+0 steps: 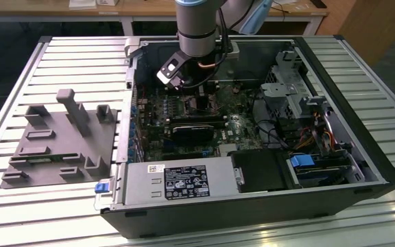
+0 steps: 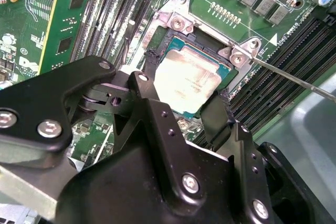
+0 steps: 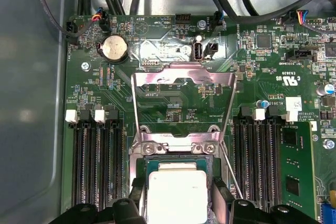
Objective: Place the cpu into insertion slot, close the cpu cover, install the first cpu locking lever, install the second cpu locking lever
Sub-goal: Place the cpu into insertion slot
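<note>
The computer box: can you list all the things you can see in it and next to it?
computer case: one, black, open, on the table
table: one, silvery slats, under the case
fixture block: one, grey, on the exterior view's left of the case
power supply: one, grey box, inside the case
motherboard: one, green, on the case floor
coin battery: one, silver, on the motherboard
memory slots: two groups, black, either side of the socket
insertion slot: one, black frame, around the cpu
cpu: one, silvery, sitting in the insertion slot
cpu cover: one, shiny metal frame, flipped open
locking lever: one, thin silvery wire, beside the slot
arm: one, grey, reaching into the case
gripper: one, black, over the cpu
</note>
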{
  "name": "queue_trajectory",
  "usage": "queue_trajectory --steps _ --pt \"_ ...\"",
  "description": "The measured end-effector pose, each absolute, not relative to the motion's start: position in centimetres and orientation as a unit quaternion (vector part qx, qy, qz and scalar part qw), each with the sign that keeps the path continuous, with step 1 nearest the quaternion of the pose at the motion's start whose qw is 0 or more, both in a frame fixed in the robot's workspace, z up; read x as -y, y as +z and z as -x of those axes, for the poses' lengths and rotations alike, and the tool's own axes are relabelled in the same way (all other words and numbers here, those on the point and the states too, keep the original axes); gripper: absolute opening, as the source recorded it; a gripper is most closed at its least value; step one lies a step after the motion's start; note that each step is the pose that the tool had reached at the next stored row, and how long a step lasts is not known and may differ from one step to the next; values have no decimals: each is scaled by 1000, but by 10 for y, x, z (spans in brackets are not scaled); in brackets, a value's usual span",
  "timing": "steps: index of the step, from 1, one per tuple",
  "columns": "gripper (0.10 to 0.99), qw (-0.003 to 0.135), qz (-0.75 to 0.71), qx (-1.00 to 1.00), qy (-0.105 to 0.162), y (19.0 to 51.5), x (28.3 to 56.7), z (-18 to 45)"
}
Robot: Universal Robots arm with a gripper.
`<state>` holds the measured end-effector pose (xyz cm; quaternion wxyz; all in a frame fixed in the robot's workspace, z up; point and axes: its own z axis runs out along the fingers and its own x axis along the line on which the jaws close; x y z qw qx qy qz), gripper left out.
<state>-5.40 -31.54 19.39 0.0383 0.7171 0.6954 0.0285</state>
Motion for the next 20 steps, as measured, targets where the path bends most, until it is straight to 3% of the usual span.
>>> queue_trajectory --steps 20 --pt "608 43 -718 -695 24 199 315 54"
